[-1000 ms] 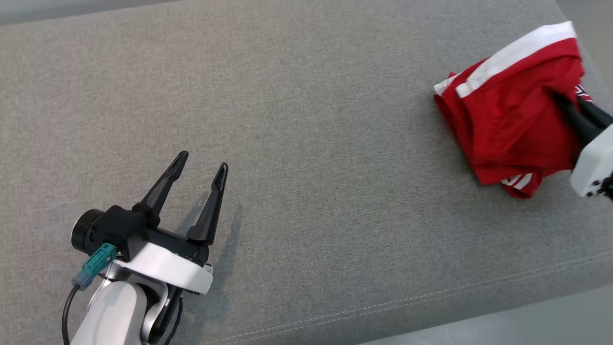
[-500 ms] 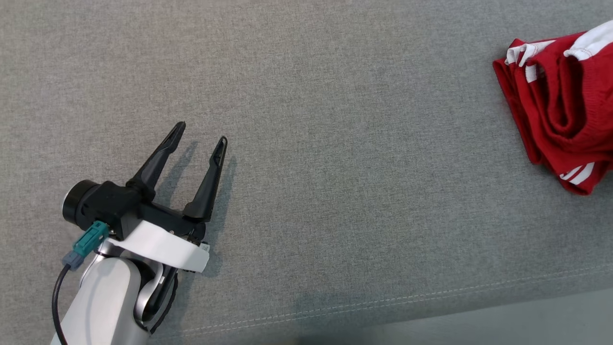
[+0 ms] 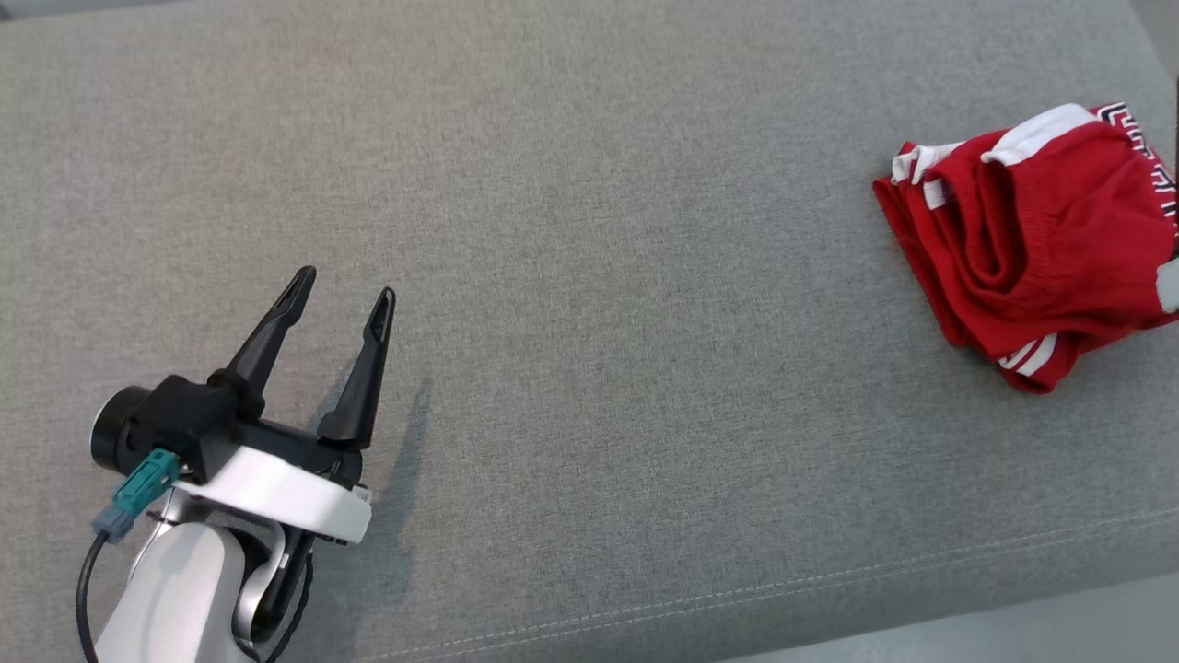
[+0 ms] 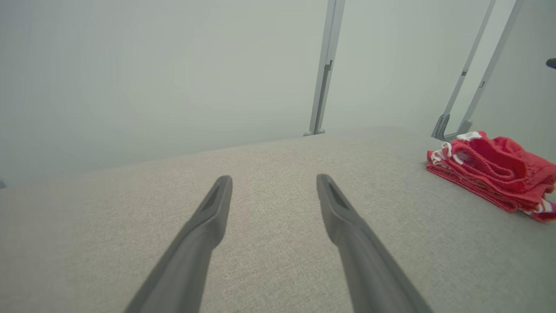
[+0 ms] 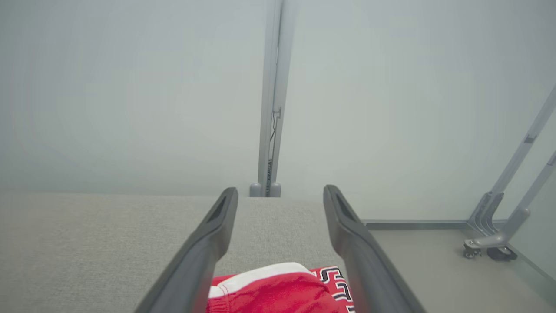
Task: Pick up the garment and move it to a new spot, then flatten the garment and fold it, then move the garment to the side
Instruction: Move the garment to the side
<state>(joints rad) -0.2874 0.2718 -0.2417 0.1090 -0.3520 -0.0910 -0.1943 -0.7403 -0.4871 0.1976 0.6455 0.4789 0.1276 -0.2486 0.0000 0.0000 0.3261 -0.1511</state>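
The garment is a red piece with white bands, lying folded in a loose bundle at the right end of the grey cushion. It also lies at the right in the left wrist view. My left gripper stands open at the lower left, far from the garment, with nothing between its fingers. In the right wrist view my right gripper is open above the garment, which lies loose below and between its fingers.
The cushion's front edge, with its stitched seam, runs along the bottom of the head view. Its right end lies just past the garment. Beyond the cushion stand a pale wall and grey metal frame legs, with a wheeled foot on the floor.
My right gripper let go of the garment and pulled out of the head view; the garment slumped onto the cushion. The head camera shifted. The left gripper stays open.
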